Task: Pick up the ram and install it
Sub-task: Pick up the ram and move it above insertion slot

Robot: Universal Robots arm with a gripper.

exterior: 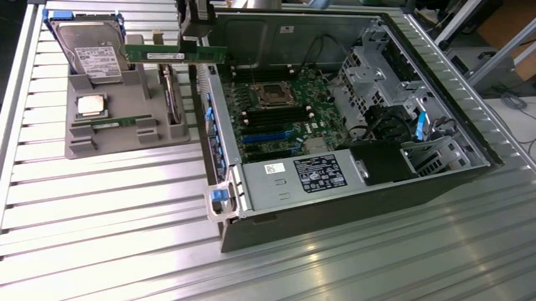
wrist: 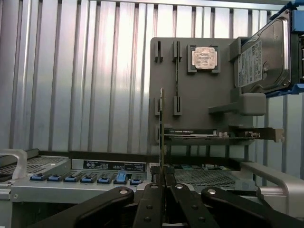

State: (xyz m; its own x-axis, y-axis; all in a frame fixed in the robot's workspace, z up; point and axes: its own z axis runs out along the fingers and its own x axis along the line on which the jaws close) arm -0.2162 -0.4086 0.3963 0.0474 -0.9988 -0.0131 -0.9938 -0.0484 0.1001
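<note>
Above the table (exterior: 100,207), toward its far edge in the exterior view, the ram (exterior: 172,54) hangs level in the air, over the gap between the gray holder (exterior: 125,143) and the side wall of the open computer case (exterior: 335,216). My claw (exterior: 192,44) is closed on it from above, gripping the upper long edge a little off the middle. I judge the stick to be very light and stiff, but thin and fragile. The hold belongs on the flat faces near the top edge, away from the contact row, and a sideways push could crack it. From the wrist view I see it edge-on between the black fingers (wrist: 152,202), so label and chips are hidden there. The claw's body is cut off by the exterior view's upper edge, and I cannot make out where the pads touch. The dark memory slots (exterior: 270,116) are hard to read; I cannot tell how their latches stand.
</note>
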